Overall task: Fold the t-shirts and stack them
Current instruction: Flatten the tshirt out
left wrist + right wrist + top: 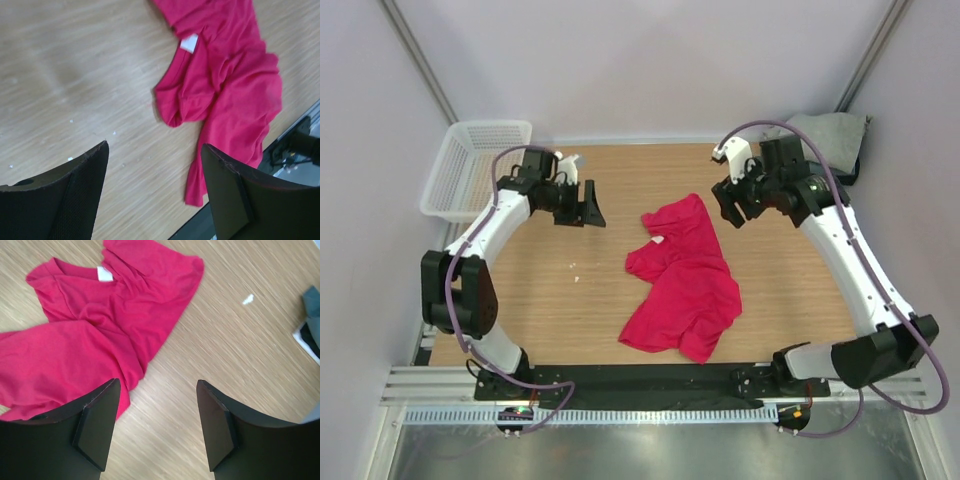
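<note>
A bright crimson-pink t-shirt (685, 280) lies crumpled and unfolded in the middle of the wooden table (550, 310), its white neck label (658, 239) showing. My left gripper (586, 206) hovers open over bare wood to the shirt's left, holding nothing. In the left wrist view the t-shirt (225, 90) lies beyond the open left gripper (155, 150). My right gripper (729, 205) hangs open just right of the shirt's top edge. In the right wrist view the t-shirt (90, 325) lies beyond the left finger of the empty right gripper (159, 385). A folded light grey t-shirt (830, 135) sits in the back right corner.
A white mesh basket (470, 165) stands off the table's back left corner. Small white scraps (573, 268) lie on the wood left of the shirt. A dark blue-grey cloth edge (312, 305) shows at the right of the right wrist view. White walls close in the back and sides.
</note>
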`<act>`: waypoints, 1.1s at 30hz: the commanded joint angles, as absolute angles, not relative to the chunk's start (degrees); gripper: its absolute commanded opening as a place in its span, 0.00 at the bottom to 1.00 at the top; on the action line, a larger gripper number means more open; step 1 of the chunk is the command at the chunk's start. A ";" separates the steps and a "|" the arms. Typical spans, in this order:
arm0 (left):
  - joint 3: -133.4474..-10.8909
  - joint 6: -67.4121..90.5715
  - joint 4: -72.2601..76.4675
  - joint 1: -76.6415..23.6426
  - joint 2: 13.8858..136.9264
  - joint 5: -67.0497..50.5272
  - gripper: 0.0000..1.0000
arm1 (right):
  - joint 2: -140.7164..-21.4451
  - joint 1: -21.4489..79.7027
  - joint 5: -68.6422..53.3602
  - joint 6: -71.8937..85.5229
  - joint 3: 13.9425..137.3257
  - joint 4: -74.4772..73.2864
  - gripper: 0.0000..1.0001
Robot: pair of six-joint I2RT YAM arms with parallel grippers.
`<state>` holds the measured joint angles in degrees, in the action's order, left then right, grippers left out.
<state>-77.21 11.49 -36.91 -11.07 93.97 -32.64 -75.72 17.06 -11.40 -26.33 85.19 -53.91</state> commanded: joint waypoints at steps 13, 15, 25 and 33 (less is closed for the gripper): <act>-80.94 7.81 -42.28 -11.95 112.19 -36.03 0.63 | -99.65 22.24 -14.07 -23.38 96.05 -37.72 0.67; -83.40 7.13 -43.32 -13.79 115.30 -36.04 0.61 | -103.61 22.41 -11.97 -21.81 100.35 -37.44 0.67; -90.18 7.91 -47.20 -23.55 124.71 -40.16 0.60 | -104.86 22.41 -8.79 -24.43 101.87 -35.60 0.68; -94.21 6.94 -48.69 -24.08 128.40 -36.92 0.43 | -103.62 22.59 -7.91 -25.75 101.78 -35.16 0.68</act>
